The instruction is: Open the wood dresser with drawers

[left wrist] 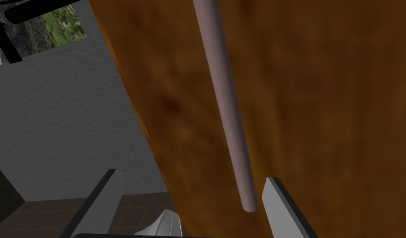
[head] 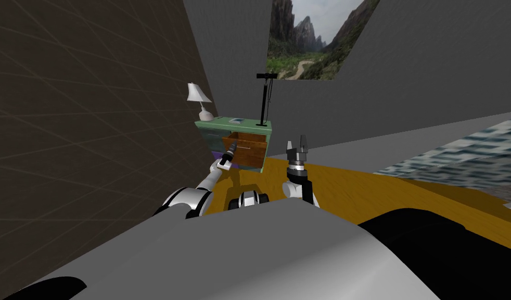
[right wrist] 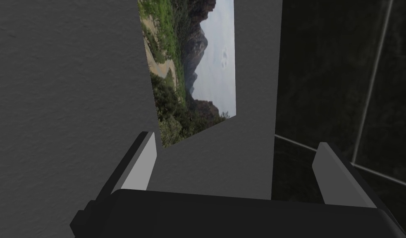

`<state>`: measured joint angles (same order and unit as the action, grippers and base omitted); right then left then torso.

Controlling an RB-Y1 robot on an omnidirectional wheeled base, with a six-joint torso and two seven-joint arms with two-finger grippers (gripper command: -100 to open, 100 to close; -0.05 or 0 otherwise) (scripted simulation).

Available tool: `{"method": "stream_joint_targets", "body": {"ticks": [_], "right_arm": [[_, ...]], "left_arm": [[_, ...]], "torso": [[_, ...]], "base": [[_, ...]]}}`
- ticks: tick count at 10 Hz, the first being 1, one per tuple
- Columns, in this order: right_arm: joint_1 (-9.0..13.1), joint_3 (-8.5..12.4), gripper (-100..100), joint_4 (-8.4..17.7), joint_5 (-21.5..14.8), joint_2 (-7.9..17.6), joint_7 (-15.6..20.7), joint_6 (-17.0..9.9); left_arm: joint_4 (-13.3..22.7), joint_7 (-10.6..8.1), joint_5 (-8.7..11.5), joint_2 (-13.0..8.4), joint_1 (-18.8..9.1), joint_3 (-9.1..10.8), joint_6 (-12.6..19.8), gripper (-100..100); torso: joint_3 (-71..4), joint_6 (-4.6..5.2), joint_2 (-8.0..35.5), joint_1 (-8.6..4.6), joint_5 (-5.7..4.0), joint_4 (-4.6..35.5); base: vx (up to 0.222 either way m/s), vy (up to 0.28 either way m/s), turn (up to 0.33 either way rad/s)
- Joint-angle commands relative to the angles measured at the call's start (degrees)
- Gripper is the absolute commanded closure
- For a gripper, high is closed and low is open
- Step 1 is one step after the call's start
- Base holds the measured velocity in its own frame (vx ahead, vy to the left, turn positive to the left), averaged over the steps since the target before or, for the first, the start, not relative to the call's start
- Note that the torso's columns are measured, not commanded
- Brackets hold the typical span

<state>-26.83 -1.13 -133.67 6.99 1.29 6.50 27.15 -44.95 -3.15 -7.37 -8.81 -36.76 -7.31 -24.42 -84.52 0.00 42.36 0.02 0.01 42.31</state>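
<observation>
Head view: green dresser (head: 233, 125) is seen against the wall ahead, its brown wood drawer (head: 246, 148) standing pulled out. Left gripper (left wrist: 190, 175) is held at the drawer front, fingers apart, the grey bar handle (left wrist: 227, 103) ending just beside one finger. Right gripper (head: 296, 141) is raised nearby, fingers spread.

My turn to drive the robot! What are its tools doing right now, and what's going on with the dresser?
Left tool: open, at the drawer's front. The end of the bar handle lies between its fingers, close to one, not clamped.
Right tool: open, empty, raised, apart from the dresser.
Dresser: green, by the wall ahead, with a lamp on top. Its brown wood drawer stands pulled out.
Done: one drawer is open.
Left: probably just back the left tool off the handle. To open it wider, shut on the handle and pull.
</observation>
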Motion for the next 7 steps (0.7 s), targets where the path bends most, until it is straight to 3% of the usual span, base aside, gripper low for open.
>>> {"method": "stream_joint_targets", "body": {"ticks": [1,2,7], "right_arm": [[0.0,0.0,0,0.0,0.0,0.0,0.0,0.0],[0.0,0.0,0,0.0,0.0,0.0,0.0,0.0],[-0.01,0.0,0,0.0,0.0,0.0,0.0,0.0]], "left_arm": [[0.42,-0.33,0.11,-0.13,-1.34,0.05,0.98,-100],[0.51,-0.4,0.12,-0.15,-1.51,0.07,1.14,0],[0.5,-0.39,0.12,-0.15,-1.49,0.07,1.12,0]], "torso": [[0.0,0.0,-0.01,-0.01,0.0,0.0],[-0.06,-0.01,-0.12,-0.05,-0.01,-0.04],[-0.04,0.0,-0.07,-0.02,-0.01,-0.02]], "base": [[-0.019,0.009,-0.004],[0.0,0.0,0.0],[0.0,0.0,0.0]]}}
